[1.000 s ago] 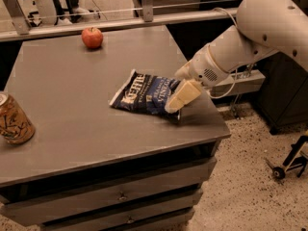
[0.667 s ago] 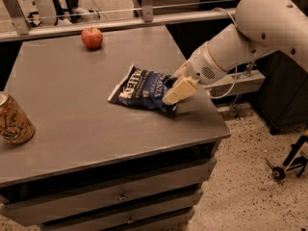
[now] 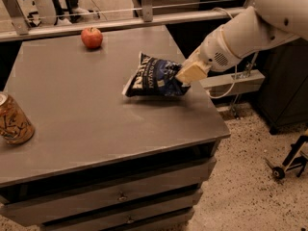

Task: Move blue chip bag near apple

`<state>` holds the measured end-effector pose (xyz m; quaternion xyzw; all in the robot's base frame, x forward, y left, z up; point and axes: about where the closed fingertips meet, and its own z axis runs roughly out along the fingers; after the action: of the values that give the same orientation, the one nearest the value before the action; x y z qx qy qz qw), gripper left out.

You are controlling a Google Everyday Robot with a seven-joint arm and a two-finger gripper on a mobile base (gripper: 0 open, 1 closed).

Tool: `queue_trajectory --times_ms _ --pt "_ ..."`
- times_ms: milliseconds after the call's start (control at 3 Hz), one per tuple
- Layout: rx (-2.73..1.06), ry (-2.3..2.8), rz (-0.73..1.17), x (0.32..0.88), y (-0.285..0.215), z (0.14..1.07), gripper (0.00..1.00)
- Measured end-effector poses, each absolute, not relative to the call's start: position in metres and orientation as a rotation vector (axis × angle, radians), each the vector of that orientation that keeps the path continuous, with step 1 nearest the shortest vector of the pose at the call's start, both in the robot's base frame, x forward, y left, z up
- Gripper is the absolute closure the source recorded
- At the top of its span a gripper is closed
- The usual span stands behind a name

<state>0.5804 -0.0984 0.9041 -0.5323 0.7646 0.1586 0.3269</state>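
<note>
The blue chip bag (image 3: 155,76) is a crinkled navy foil bag with white lettering, at the right middle of the grey table (image 3: 86,124). Its right end is raised off the surface. My gripper (image 3: 186,77) comes in from the right on a white arm and is shut on the bag's right end. The red apple (image 3: 92,37) stands near the table's far edge, left of the bag and well apart from it.
A tan patterned drink can (image 3: 13,121) stands at the table's left edge. A metal rail (image 3: 144,19) runs behind the table. Drawers (image 3: 120,196) are below the tabletop. A wheeled stand base (image 3: 288,162) is on the speckled floor at right.
The gripper has lifted the bag's right end. The apple and the can have not moved on the table.
</note>
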Motion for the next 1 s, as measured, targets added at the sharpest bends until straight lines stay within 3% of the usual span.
queue_trajectory --times_ms 333,1000 --pt "-1.391 2.001 0.409 0.5811 -0.0992 0.9062 1.0" --pt "-1.367 1.993 0.411 0.5824 -0.0976 0.9059 1.0"
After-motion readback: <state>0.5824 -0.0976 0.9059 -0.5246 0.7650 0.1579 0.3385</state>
